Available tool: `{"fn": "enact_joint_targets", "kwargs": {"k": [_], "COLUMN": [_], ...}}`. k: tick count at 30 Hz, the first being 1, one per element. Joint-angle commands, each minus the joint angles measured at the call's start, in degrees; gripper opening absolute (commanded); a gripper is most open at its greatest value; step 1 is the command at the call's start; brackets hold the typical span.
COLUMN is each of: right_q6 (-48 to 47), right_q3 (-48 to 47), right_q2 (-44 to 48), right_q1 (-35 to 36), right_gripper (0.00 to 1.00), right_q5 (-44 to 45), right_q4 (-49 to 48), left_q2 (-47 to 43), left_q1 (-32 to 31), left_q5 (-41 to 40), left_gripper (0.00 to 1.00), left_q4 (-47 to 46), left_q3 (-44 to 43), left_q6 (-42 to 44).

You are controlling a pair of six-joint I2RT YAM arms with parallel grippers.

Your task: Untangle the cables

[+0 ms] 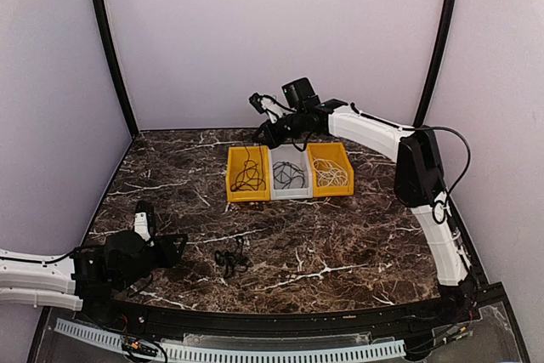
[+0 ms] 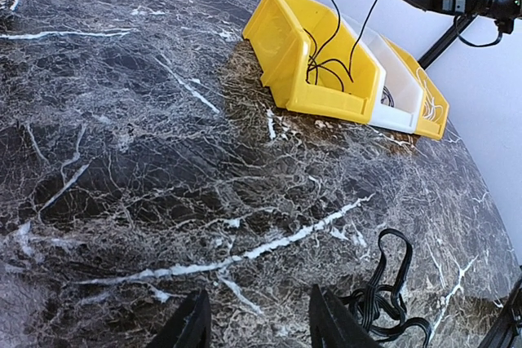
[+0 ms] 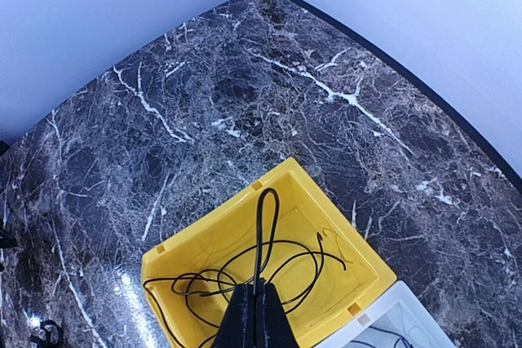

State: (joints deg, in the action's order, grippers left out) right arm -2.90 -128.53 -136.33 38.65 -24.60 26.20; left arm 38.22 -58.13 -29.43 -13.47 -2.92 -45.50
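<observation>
1. The right claw (image 3: 257,321) is clenched on a black cable (image 3: 258,242). Its fingers meet at the bottom edge of the right wrist view with the cord pinched between them.
2. The left claw (image 2: 259,325) is released and holds nothing. Its two fingers (image 2: 189,328) stand apart at the bottom of the left wrist view, with only the marble table (image 2: 122,160) between them.
3. The right arm (image 1: 374,133) climbs from the lower right of the overhead view, bends at the elbow and reaches left to the upper centre. Its wrist hangs above the far side of a row of three bins.
4. The left arm (image 1: 34,274) lies low in the lower left corner, its claw pointing right along the table.
5. From the grip the held cable rises in a narrow loop. The rest of it lies in loose curls inside the left yellow bin (image 3: 204,242).
6. A black bundle (image 1: 231,259) sits on the table at the lower centre of the overhead view, near the left claw and to its right.
7. A second black cable (image 1: 290,176) lies in the white middle bin (image 1: 291,195), and a white cable (image 1: 333,174) lies in the right yellow bin (image 1: 331,190).
</observation>
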Motion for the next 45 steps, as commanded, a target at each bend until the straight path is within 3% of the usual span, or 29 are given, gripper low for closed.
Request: {"fn": "enact_joint_targets", "kwargs": {"k": [1,15,23,26,29,35,37,39,45], "right_q6": [-0.5,-5.0,-6.7,-7.7,-8.8,-10.0,-11.1,-11.9,-10.9], "right_q3": [2.0,8.7,17.6,23.6,29.2,35.4,36.0,35.7,33.9], "right_q2": [-3.1,-3.2,9.7,15.7,19.8,19.8,17.9,15.7,11.3], "right_q1": [0.4,2.0,2.2,2.6,3.6,8.8,11.2,13.2,15.7], "right_gripper": [0.0,0.0,0.44,0.55,0.57,0.57,0.65,0.72,0.69], "right_q5": [-0.8,2.7,11.5,13.6,10.8,-6.0,-9.6,-11.5,-13.1], "right_q4": [-7.5,-2.1,-2.2,-3.4,-3.8,-0.1,2.2,4.7,5.7], "left_q2": [-0.9,-3.9,0.6,4.3,10.4,24.2,28.5,32.1,38.4], "left_q1": [-0.2,-0.2,-0.2,-0.2,-0.2,-0.1,-0.1,-0.2,-0.1], "left_q5": [-0.6,-1.2,5.0,8.8,12.8,18.7,19.4,19.5,20.1], "left_gripper": [0.43,0.43,0.45,0.46,0.47,0.49,0.49,0.49,0.43], "left_q4": [1.2,3.3,-1.1,-2.3,-4.0,-6.7,-6.6,-5.9,-6.3], "left_q3": [0.7,0.7,-0.2,-2.0,-3.7,-9.3,-11.3,-13.1,-15.4], "left_q6": [-0.3,0.0,4.5,7.2,8.9,7.5,6.3,4.9,2.5]}}
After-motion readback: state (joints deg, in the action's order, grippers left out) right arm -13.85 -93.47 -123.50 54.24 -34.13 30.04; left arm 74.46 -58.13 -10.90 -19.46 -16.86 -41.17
